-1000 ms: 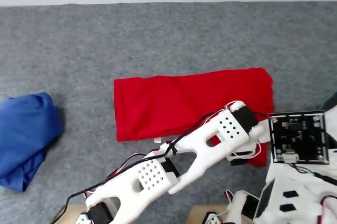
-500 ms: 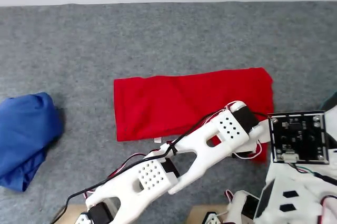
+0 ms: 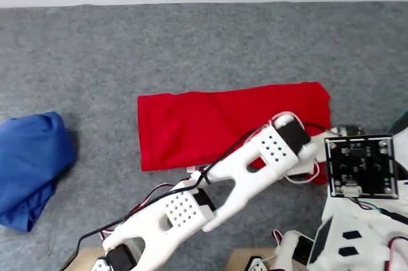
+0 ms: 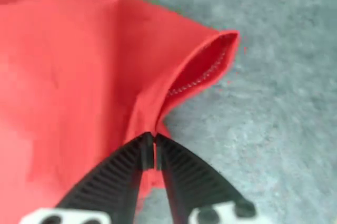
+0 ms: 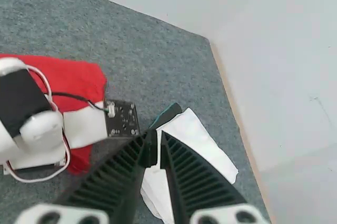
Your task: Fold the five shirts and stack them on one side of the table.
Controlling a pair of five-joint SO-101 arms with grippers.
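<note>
Red shirt (image 3: pixel 217 124) lies flat mid-bench, folded into a wide strip. Left end effector (image 4: pixel 149 153) is pinched tight on its edge beside the sleeve opening, at a near corner of the strip. Blue shirt (image 3: pixel 32 162) sits bunched at the bench (image 3: pixel 191 41) edge, well apart. Right end effector (image 5: pixel 155 147) is closed on nothing, above the bench.

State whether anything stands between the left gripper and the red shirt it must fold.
Nothing visible does. The left gripper is shut directly on a raised fold at the edge of the red shirt, with no other object between them.
</note>
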